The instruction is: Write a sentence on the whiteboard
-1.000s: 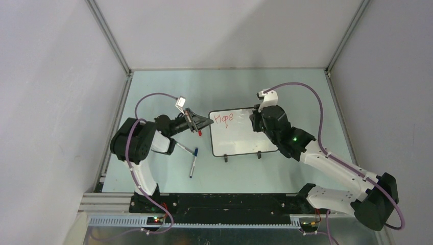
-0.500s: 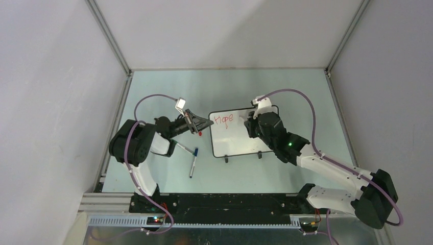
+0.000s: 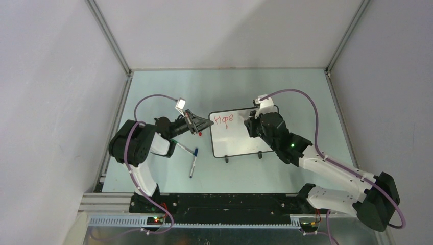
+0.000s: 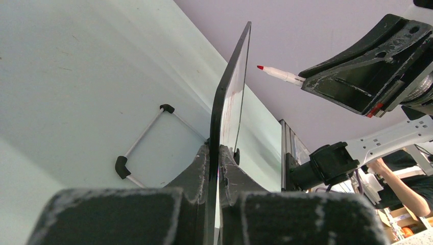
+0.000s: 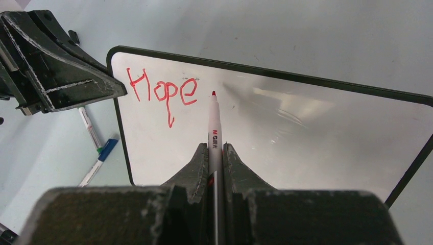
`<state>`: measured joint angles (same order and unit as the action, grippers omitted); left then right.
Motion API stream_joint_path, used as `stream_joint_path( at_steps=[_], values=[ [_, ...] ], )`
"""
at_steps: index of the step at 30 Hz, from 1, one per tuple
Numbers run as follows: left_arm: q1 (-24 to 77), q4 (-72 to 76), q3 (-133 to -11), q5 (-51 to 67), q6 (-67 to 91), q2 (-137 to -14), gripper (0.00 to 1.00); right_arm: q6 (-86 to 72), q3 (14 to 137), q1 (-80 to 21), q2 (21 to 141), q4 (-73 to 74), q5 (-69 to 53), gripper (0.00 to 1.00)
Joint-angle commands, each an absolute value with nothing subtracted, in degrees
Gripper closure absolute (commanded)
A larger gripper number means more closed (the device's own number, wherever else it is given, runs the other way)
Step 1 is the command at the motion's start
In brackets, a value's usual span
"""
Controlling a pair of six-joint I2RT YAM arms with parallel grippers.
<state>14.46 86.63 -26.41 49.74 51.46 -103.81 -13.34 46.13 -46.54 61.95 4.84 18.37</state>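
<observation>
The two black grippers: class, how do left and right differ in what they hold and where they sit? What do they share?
The left gripper clamps an edge of the small black-framed whiteboard; the right gripper clamps a thin red-tipped white marker. The left gripper sits beside the board; the right gripper is over its face, marker tip right of the red word Hope. Both are shut.

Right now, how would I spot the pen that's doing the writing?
Find the whiteboard on the table. Over it, the right arm's jaws pinch a white marker. Unlike the two pens lying left of the board, it has a red tip, beside the word Hope.
</observation>
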Motion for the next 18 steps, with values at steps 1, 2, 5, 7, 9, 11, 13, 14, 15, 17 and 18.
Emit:
stream_joint_path(
  at_steps=[1, 2, 5, 7, 9, 11, 13, 14, 15, 17, 18],
  values=[
    [15.42, 87.89, -25.53, 51.48, 49.57, -102.5, 1.0, -13.58, 46.58, -46.85, 60.53, 2.9, 18.3, 1.0],
    [15.39, 87.89, -25.55, 51.43, 49.57, -102.49, 1.0, -13.55, 46.58, -46.85, 60.37, 3.05, 18.42, 1.0],
    [15.5, 87.9, -25.58, 51.37, 49.65, -102.65, 1.0, -13.72, 46.56, -46.85, 59.95, 3.51, 19.25, 1.0],
    [15.5, 87.89, -25.65, 51.39, 49.66, -102.7, 1.0, -13.67, 46.56, -46.85, 59.8, 3.64, 19.91, 1.0],
    [15.49, 87.89, -25.78, 51.39, 49.7, -102.8, 1.0, -13.85, 46.58, -46.83, 59.54, 3.7, 20.33, 1.0],
    [15.48, 87.89, -25.95, 51.4, 49.76, -102.97, 1.0, -13.85, 46.58, -46.84, 59.51, 3.72, 20.34, 1.0],
    [15.53, 87.89, -26.1, 51.45, 49.83, -103.05, 1.0, -13.84, 46.58, -46.8, 59.6, 3.6, 20.24, 1.0],
    [15.54, 87.89, -26.1, 51.38, 49.83, -103.07, 1.0, -13.82, 46.58, -46.86, 59.6, 3.69, 20.27, 1.0],
    [15.49, 87.89, -26.06, 51.35, 49.83, -103.09, 1.0, -13.74, 46.58, -46.85, 59.55, 3.69, 20.15, 1.0],
    [15.55, 87.89, -25.98, 51.32, 49.79, -103.05, 1.0, -14.05, 46.58, -46.88, 58.76, 4.26, 19.61, 1.0],
    [15.51, 87.89, -25.96, 51.28, 49.81, -103.07, 1.0, -14.23, 46.58, -46.88, 58.38, 4.59, 19.21, 1.0]
  ],
)
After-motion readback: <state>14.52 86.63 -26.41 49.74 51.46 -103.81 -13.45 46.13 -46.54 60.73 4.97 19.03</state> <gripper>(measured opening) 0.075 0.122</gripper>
